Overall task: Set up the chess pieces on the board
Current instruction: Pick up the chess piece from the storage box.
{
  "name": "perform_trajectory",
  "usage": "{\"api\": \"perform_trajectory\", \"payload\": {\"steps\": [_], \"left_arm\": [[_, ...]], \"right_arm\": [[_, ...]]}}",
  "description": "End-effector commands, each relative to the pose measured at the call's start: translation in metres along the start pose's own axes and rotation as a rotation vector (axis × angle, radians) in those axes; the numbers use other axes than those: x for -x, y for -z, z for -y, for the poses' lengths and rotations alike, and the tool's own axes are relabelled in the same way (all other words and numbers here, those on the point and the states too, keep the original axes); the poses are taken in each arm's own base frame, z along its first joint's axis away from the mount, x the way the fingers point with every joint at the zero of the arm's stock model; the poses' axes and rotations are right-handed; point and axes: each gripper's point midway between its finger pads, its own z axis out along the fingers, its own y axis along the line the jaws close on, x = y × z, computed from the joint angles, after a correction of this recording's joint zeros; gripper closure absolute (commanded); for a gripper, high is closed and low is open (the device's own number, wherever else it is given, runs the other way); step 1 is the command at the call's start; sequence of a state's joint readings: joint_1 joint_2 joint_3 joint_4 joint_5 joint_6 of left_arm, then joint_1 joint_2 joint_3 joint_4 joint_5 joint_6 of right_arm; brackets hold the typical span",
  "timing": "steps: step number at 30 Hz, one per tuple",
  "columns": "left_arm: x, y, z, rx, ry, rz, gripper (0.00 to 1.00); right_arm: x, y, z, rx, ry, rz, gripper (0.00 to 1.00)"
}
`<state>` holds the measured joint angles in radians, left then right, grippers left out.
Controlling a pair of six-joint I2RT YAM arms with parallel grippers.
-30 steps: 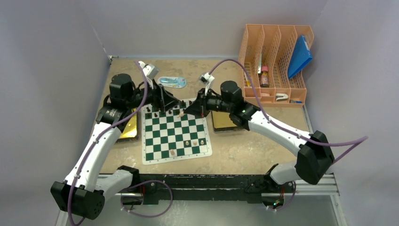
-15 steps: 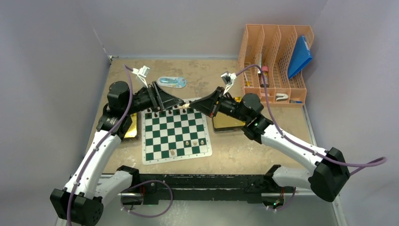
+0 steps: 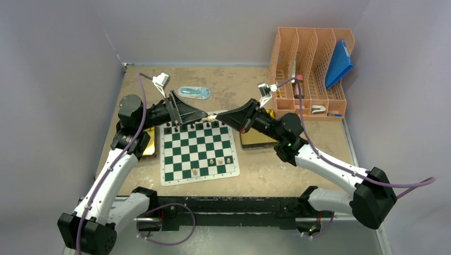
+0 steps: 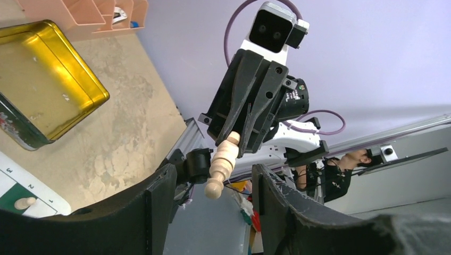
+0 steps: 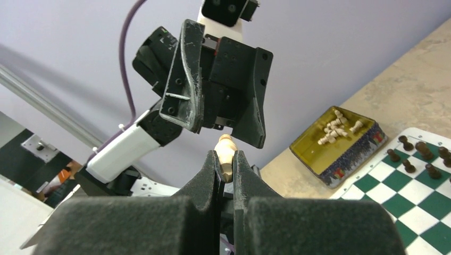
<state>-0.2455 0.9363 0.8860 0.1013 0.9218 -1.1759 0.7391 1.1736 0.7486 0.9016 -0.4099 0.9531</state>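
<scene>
**Ops 2:** How are your arms posed?

**Ops 1:** I have both raised and bent inward. My right gripper (image 3: 219, 115) and left gripper (image 3: 203, 115) meet nose to nose in the air above the far edge of the board (image 3: 186, 154).

**Ops 2:** And the piece?

**Ops 1:** My right gripper is clamped tight on one end of a cream piece (image 4: 223, 164). It lies roughly level, with its long axis along the board's far edge. The rounded free end aims at my left gripper.

**Ops 2:** Has the left one got it?

**Ops 1:** No. Its jaws stand apart on either side of that free end, and my left wrist view shows a gap on both sides.

**Ops 2:** What does it look like?

**Ops 1:** Pale turned wood, slim, with a few ringed bulges and a ball-like tip. Below it, dark pieces (image 3: 176, 128) stand on the board's far row. A gold tin (image 5: 356, 151) of cream pieces sits just off the board's left side.
</scene>
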Motion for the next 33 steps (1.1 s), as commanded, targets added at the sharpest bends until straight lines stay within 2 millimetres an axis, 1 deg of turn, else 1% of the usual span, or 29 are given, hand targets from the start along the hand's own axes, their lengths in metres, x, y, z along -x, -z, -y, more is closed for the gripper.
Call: {"api": "perform_trajectory", "payload": {"steps": [1,4,9,15,18,22,27,31,33], "left_arm": [[-0.004,0.003,0.021,-0.081,-0.029,-0.024,0.47],[-0.006,0.003,0.026,-0.107,-0.022,-0.039,0.52],[-0.009,0.005,0.025,-0.106,-0.022,-0.048,0.56],[-0.010,0.003,0.019,-0.102,-0.014,-0.051,0.57],[-0.010,0.003,0.016,-0.097,-0.009,-0.055,0.63],[-0.010,0.002,0.009,-0.068,0.007,-0.042,0.65],[-0.011,0.003,0.008,-0.075,0.015,-0.037,0.65],[-0.012,0.001,0.005,-0.071,0.026,-0.049,0.67],[-0.013,0.001,0.002,-0.069,0.031,-0.050,0.70]], "right_arm": [[0.018,0.000,-0.028,0.108,-0.001,0.065,1.00],[0.017,0.001,-0.028,0.115,-0.018,0.074,1.00],[0.014,-0.001,-0.024,0.121,-0.044,0.072,1.00],[0.008,-0.001,-0.017,0.123,-0.063,0.068,1.00],[0.008,0.000,-0.015,0.117,-0.069,0.070,1.00],[0.009,0.002,-0.017,0.125,-0.071,0.082,1.00],[0.008,0.005,-0.015,0.115,-0.077,0.087,1.00],[0.008,0.006,-0.017,0.130,-0.083,0.094,1.00],[0.007,0.005,-0.018,0.138,-0.084,0.089,1.00]]}}
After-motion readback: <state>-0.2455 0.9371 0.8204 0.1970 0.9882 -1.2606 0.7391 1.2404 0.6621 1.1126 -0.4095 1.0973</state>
